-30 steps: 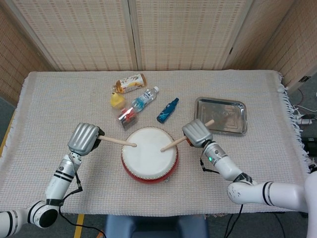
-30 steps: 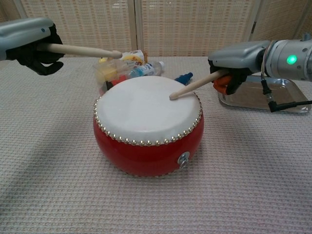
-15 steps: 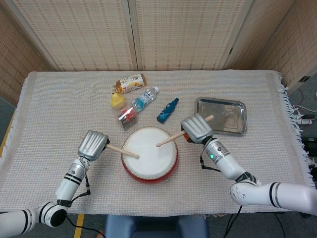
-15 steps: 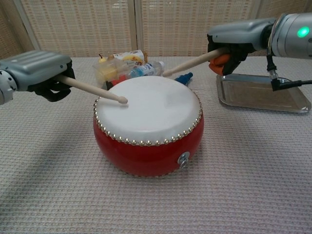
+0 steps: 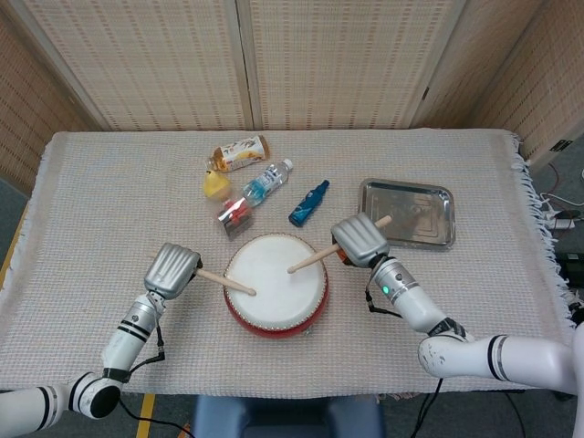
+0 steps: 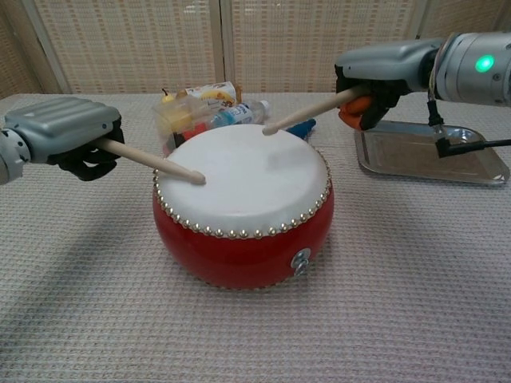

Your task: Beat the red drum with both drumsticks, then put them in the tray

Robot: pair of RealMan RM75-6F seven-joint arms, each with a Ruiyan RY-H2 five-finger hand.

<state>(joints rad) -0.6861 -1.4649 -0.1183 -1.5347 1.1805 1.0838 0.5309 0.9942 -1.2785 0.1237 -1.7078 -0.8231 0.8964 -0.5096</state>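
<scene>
The red drum (image 5: 276,290) (image 6: 243,242) with its white skin stands at the front middle of the table. My left hand (image 5: 172,269) (image 6: 65,132), left of the drum, grips a wooden drumstick (image 5: 225,281) (image 6: 152,160) whose tip rests on the left part of the skin. My right hand (image 5: 359,241) (image 6: 382,70), right of the drum, grips the other drumstick (image 5: 310,260) (image 6: 303,112), its tip raised above the skin's far side. The metal tray (image 5: 408,212) (image 6: 431,154) lies empty behind the right hand.
Behind the drum lie a blue bottle (image 5: 308,203), a clear water bottle (image 5: 266,182), a juice bottle (image 5: 239,152), a yellow item (image 5: 215,184) and a small red-filled packet (image 5: 234,215). A woven cloth (image 5: 109,192) covers the table, with screens behind.
The left stick came down from raised onto the skin's left part. The right stick lifted off the skin and now hovers, dipping slightly in the last half second.
</scene>
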